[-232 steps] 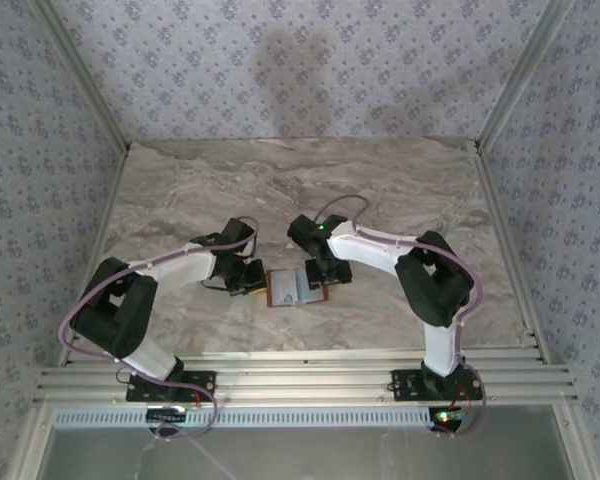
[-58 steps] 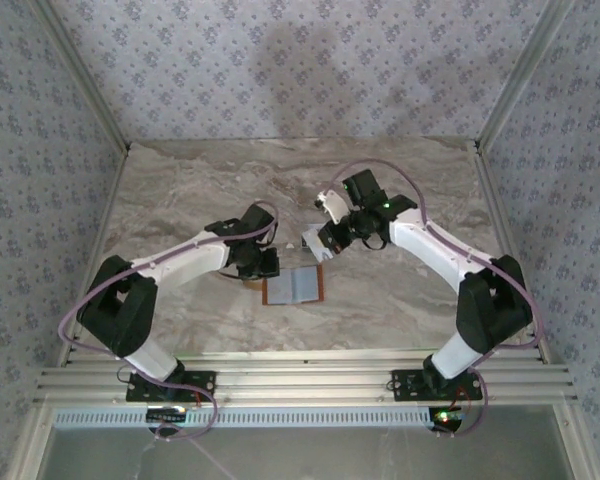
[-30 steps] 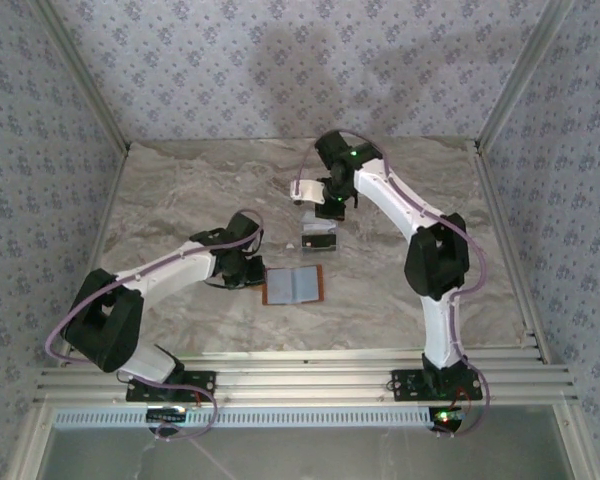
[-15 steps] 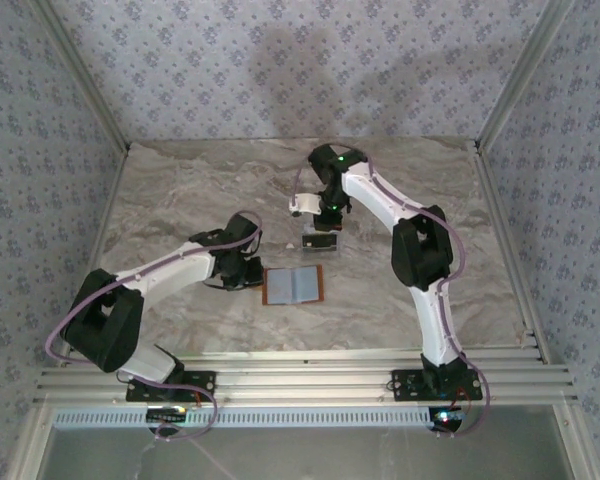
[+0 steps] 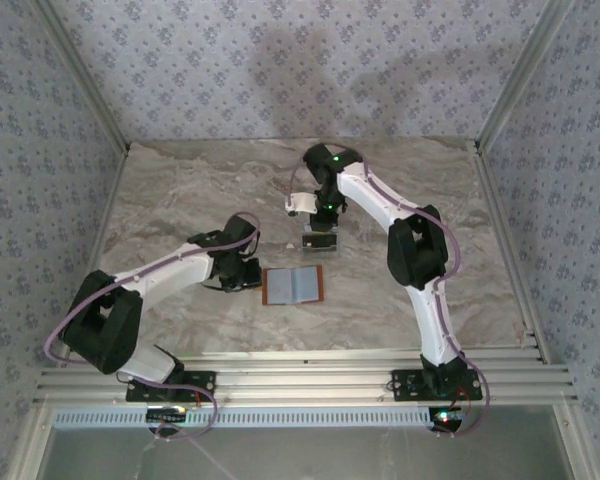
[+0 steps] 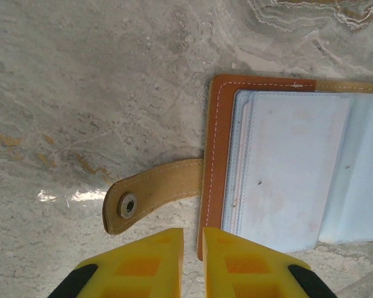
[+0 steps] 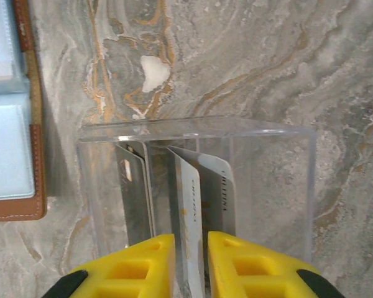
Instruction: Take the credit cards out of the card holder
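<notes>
The card holder [image 5: 293, 285] lies open on the marble table, its grey-blue panels [image 6: 286, 167] facing up and its strap [image 6: 152, 192] stretched to the left. My left gripper [image 5: 250, 278] sits low at the holder's left edge. Its yellow fingers [image 6: 193, 239] are nearly together, with nothing between them. My right gripper [image 5: 322, 225] hangs over a clear plastic box [image 5: 318, 242] behind the holder. Several credit cards stand upright in the box. A whitish card [image 7: 189, 198] stands loose between the slightly parted fingers [image 7: 191, 245], with a dark card [image 7: 133, 192] to its left.
The clear box [image 7: 199, 127] stands just beyond the holder's brown edge [image 7: 37, 161]. Patterned walls and metal posts close in the table on three sides. Bare marble lies to the right of the box and across the back.
The right arm has folded in a little more over the box and its jaws have closed in around the card. The left arm and the holder have not moved.
</notes>
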You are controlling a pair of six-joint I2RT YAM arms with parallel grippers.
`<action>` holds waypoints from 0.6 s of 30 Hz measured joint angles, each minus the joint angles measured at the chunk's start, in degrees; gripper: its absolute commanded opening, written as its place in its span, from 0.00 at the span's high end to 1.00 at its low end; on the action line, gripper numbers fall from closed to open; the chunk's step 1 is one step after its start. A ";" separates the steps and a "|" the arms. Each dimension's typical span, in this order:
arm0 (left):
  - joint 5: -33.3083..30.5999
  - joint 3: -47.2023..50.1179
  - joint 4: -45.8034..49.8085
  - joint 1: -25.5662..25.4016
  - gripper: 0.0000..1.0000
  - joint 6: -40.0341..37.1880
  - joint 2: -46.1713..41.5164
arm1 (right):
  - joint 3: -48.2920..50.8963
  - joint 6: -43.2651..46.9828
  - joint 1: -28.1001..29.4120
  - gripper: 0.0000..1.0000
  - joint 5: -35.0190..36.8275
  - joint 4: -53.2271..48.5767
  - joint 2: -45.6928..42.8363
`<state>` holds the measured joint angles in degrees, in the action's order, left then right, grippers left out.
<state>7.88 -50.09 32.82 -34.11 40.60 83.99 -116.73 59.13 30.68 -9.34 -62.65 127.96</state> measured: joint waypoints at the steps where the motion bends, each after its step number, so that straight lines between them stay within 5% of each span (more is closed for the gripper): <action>1: 0.00 0.00 0.00 0.00 0.83 0.00 -0.02 | 0.20 -0.07 0.00 0.74 0.37 0.57 -0.24; 10: 0.70 0.02 -1.14 1.66 0.83 -0.02 0.02 | 9.01 -5.86 0.00 0.71 2.51 9.16 -11.63; 18: 4.28 0.52 -4.92 2.64 0.86 0.02 1.97 | 21.29 -33.57 -0.15 0.70 0.57 21.33 -23.06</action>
<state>12.16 -49.56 27.90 -31.46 40.62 85.95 -95.44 25.56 30.52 -8.78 -41.32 104.90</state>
